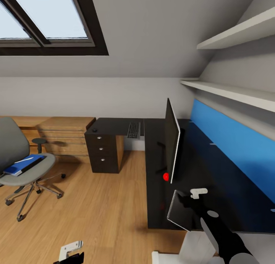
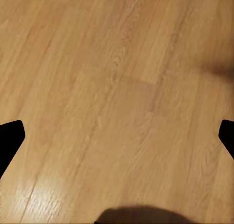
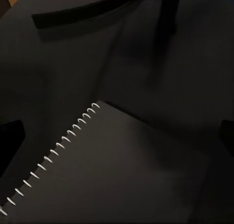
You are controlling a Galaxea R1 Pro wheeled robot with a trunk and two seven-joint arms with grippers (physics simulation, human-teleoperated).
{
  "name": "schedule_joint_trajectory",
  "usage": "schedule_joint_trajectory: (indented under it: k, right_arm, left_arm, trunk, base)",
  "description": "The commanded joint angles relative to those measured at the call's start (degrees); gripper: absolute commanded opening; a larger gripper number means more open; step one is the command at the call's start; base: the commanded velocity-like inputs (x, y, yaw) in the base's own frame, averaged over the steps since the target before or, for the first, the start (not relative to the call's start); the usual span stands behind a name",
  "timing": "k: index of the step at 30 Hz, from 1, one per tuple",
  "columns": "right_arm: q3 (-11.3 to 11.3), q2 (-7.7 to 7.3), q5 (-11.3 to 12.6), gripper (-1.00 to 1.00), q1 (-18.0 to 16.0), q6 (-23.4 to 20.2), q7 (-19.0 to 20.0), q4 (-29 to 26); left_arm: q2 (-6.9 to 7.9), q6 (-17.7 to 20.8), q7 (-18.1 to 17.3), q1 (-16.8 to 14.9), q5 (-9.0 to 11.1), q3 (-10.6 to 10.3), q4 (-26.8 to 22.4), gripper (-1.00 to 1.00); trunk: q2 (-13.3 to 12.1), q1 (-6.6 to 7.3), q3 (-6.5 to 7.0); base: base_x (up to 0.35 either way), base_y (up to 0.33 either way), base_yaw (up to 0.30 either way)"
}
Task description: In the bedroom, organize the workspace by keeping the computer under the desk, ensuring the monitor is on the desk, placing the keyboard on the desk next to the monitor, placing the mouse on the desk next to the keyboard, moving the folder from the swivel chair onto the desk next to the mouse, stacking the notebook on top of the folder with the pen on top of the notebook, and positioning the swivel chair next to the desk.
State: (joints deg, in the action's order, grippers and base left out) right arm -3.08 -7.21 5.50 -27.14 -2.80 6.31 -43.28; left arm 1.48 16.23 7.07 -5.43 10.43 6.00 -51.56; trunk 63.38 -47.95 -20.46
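Right claw hovering over the spiral notebook on the table

The folder [image 1: 23, 165] is lying on the swivel chair [image 1: 17, 157], far left of the table [image 1: 152, 172]; left claw [image 2: 117, 136] is gaping wide over wooden floor [image 2: 117, 63]; keyboard [image 1: 133, 130], monitor [image 1: 172, 139] and notebook [image 1: 181, 212] are sitting on the table; right claw [image 3: 117, 131] is spread wide above the notebook.

Both my arms out, tools spread wide.
My right arm [image 1: 223, 233] reaches forward, white wrist fitting up top, right tool [image 3: 119, 136] pointing down, fingertips apart at the frame's edges. My left tool [image 2: 117, 136] hangs low, fingers parted too, nothing between them.
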Motion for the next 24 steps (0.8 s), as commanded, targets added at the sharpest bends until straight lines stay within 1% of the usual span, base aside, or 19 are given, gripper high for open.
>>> schedule_joint_trajectory:
  k: [1,3,9,14,18,24]
  right_arm:
    - [-0.17,-0.06,0.57,1.0,-0.02,-0.44,0.02,-0.09]
    - [-0.17,-0.08,0.57,1.0,-0.02,-0.7,0.02,-0.1]
    - [-0.17,-0.09,0.57,1.0,-0.02,-1.56,0.01,-0.1]
    - [-0.17,-0.12,0.57,1.0,-0.04,-2.81,0.01,-0.13]
    - [-0.17,-0.13,0.55,1.0,-0.05,-3.23,0.01,-0.13]
    - [-0.16,-0.14,0.51,1.0,-0.08,-3.64,0.01,-0.14]
  left_arm:
    - [0.02,0.69,0.32,-0.02,0.61,-0.07,-0.39,1.0]
    - [0.02,1.48,0.32,-0.02,0.65,0.01,-0.91,1.0]
    - [0.07,2.16,0.34,-0.02,0.75,0.26,-2.66,1.0]
    - [0.03,2.33,0.37,-0.02,0.88,1.16,-3.66,1.0]
    - [-0.05,2.34,0.39,-0.02,0.95,1.76,-2.98,1.0]
    - [-0.19,2.21,0.46,-0.02,0.93,2.06,-0.9,1.0]
  trunk:
    - [0.04,-0.02,-0.07]
    - [0.04,-0.02,-0.07]
    - [0.04,-0.02,-0.07]
    - [0.04,-0.02,-0.07]
    - [0.04,-0.02,-0.07]
    - [0.04,-0.02,-0.07]
  base:
    - [0.169,0.12,0.0]
    - [0.151,0.096,0.0]
    - [0.063,0.039,0.0]
    - [0.018,0.011,0.0]
    - [0.006,0.004,0.0]
    - [0.002,0.001,0.0]
